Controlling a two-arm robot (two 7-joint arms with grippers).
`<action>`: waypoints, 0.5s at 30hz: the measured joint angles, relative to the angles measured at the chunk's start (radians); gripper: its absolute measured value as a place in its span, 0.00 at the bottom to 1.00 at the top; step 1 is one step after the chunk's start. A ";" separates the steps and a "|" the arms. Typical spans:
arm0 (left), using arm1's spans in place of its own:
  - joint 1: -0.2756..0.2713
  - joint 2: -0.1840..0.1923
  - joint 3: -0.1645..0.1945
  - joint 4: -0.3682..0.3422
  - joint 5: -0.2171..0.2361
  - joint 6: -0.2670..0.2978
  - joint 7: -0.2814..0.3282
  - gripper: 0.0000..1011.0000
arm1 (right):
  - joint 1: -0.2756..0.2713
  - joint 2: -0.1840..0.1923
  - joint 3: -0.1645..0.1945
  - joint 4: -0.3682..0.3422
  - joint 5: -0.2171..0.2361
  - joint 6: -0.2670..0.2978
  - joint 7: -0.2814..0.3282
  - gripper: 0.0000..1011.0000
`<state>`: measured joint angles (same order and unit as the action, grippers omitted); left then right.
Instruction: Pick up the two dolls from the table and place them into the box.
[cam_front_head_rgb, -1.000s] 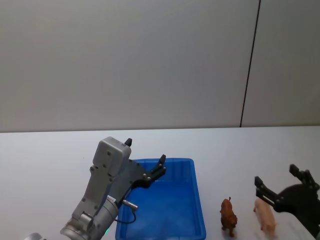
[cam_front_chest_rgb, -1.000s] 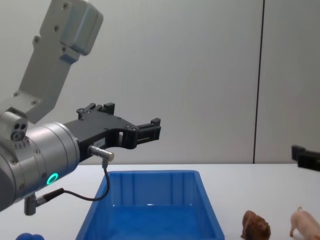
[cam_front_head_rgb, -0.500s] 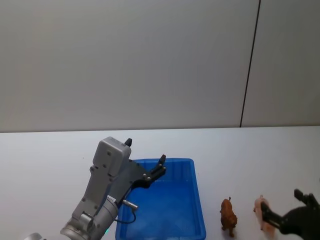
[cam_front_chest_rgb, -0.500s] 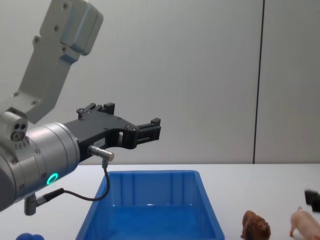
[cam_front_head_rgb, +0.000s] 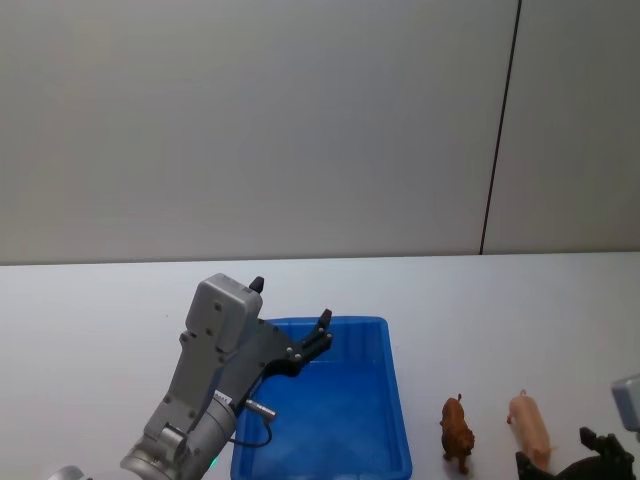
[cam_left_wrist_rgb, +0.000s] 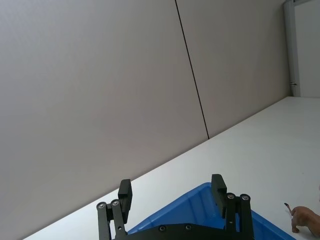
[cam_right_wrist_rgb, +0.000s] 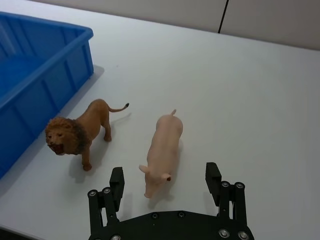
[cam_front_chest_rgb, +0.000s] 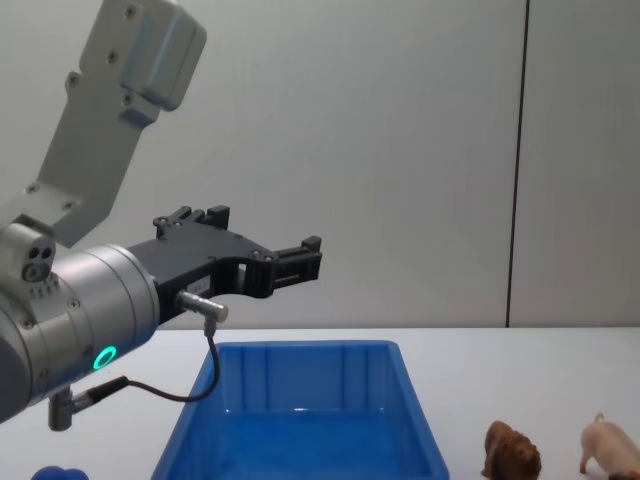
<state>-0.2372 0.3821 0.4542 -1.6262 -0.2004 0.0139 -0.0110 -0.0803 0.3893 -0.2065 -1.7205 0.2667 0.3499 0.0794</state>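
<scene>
Notes: my right gripper (cam_right_wrist_rgb: 165, 174) is spread wide, low over the bench (cam_right_wrist_rgb: 250, 100), with the pig (cam_right_wrist_rgb: 164, 147) lined up between its jaws. The lion (cam_right_wrist_rgb: 82, 130) stands just beside the pig, and both are near the box (cam_right_wrist_rgb: 55, 75). The left gripper (cam_left_wrist_rgb: 171, 186), released, hangs over the box. Risk as I judge it: an off-centre close tips the pig, or a finger clips the lion.

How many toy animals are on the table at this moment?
2. The brown lion stands on the table next to the blue box; the pink pig stands beside the lion, on its side away from the box. Both are outside the box.
</scene>
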 joint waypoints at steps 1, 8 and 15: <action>0.000 0.000 0.000 0.000 0.000 0.000 0.000 0.99 | 0.002 -0.002 -0.001 0.005 0.000 0.002 0.001 0.99; 0.000 0.000 0.000 0.000 0.000 0.000 0.000 0.99 | 0.026 -0.021 -0.006 0.048 -0.002 0.018 0.007 0.99; 0.000 0.000 0.000 0.000 0.000 0.000 0.000 0.99 | 0.049 -0.037 -0.008 0.085 0.000 0.022 0.015 0.85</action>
<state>-0.2372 0.3821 0.4542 -1.6262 -0.2004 0.0139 -0.0110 -0.0310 0.3519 -0.2142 -1.6357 0.2668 0.3714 0.0939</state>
